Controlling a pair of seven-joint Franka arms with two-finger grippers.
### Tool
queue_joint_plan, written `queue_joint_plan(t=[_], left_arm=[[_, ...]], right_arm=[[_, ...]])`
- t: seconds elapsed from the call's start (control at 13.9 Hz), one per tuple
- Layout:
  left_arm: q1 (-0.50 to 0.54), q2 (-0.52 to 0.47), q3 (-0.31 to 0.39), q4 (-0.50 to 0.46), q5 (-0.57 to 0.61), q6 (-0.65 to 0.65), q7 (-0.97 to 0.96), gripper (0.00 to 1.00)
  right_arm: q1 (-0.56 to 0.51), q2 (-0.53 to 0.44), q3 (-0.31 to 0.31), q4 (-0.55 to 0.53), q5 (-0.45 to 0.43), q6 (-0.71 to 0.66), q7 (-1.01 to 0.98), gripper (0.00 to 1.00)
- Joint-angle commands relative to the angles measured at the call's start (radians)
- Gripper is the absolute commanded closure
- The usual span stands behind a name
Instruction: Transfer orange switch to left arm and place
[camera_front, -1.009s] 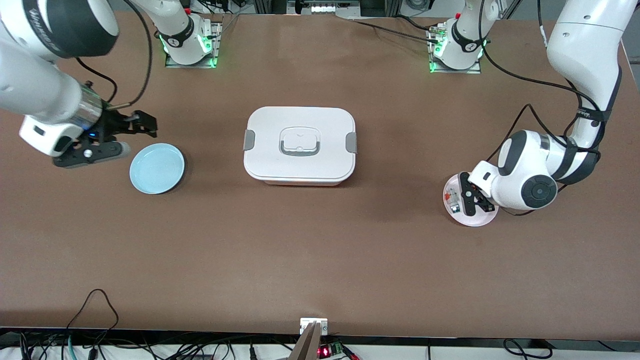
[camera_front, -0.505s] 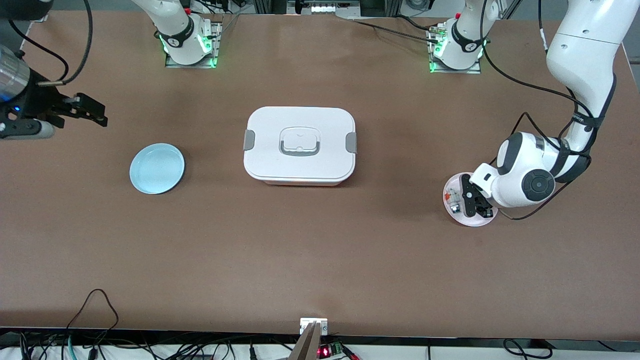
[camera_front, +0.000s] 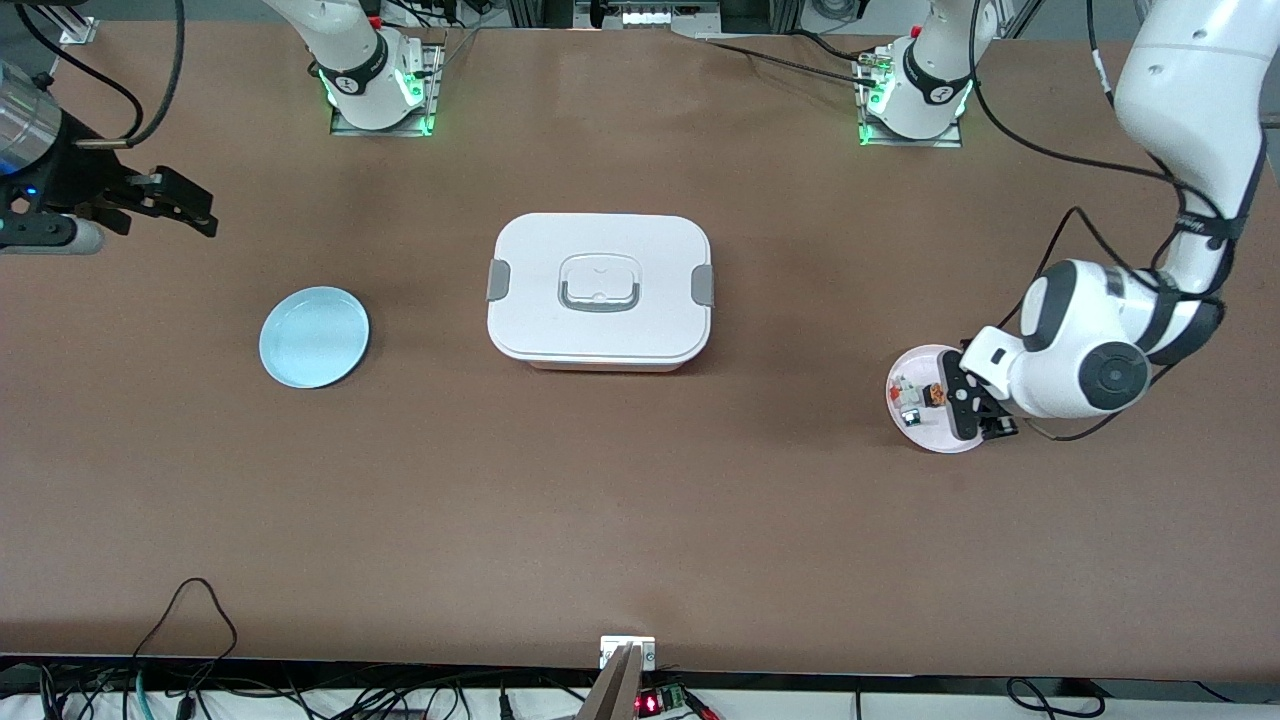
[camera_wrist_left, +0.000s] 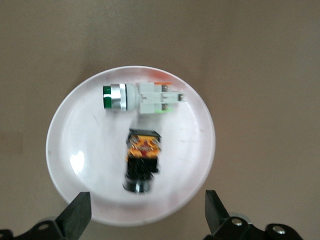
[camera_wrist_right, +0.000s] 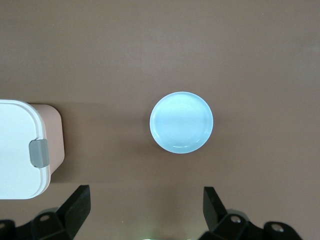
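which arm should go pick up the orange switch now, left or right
Left. The left gripper hangs open right over the white plate where the orange switch lies. The right gripper, also open, is up at the right arm's end, past the box.

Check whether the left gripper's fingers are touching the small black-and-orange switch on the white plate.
Apart. In the left wrist view, the black-and-orange switch lies on the white plate between the open left gripper's fingers, with plate visible on both sides.

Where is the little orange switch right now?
The orange switch lies on the small white plate at the left arm's end of the table, beside a green-and-white part, with the open left gripper just over the plate.
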Motion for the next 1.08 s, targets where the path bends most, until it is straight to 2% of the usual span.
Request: queue_joint_plan(t=[0.0,0.22,0.36,0.58,0.65,0.79,1.01], left_arm=[[-0.005,-0.028,-0.015,0.168,-0.057,-0.267,-0.160,0.00],[-0.003,-0.031,-0.056,0.329,-0.065,-0.489,-0.426,0.00],[-0.003,-0.055,-0.058,0.410,-0.091,-0.580,-0.635,0.00],[-0.010,-0.121,-0.044,0.438,-0.125,-0.635,-0.859,0.00],[-0.067,-0.181,-0.014,0.411,-0.119,-0.610,-0.890,0.00],[-0.231,-0.279,0.200,0.331,-0.150,-0.527,-1.028,0.00],[-0.269,-0.495,0.287,0.066,-0.194,-0.310,-1.075,0.00]], right_arm=[[0.017,0.010,0.002,0.015,-0.016,-0.002,0.028,0.00],[0.019,0.022,0.002,0.024,-0.015,-0.002,0.028,0.00],[0.017,0.025,0.002,0.034,-0.013,-0.002,0.028,0.00],[0.017,0.025,0.002,0.035,-0.013,0.004,0.028,0.00],[0.017,0.025,0.002,0.033,-0.015,0.028,0.028,0.00],[0.016,0.024,0.002,0.033,-0.015,0.038,0.030,0.00],[0.011,0.024,0.000,0.033,-0.010,0.035,0.028,0.00]])
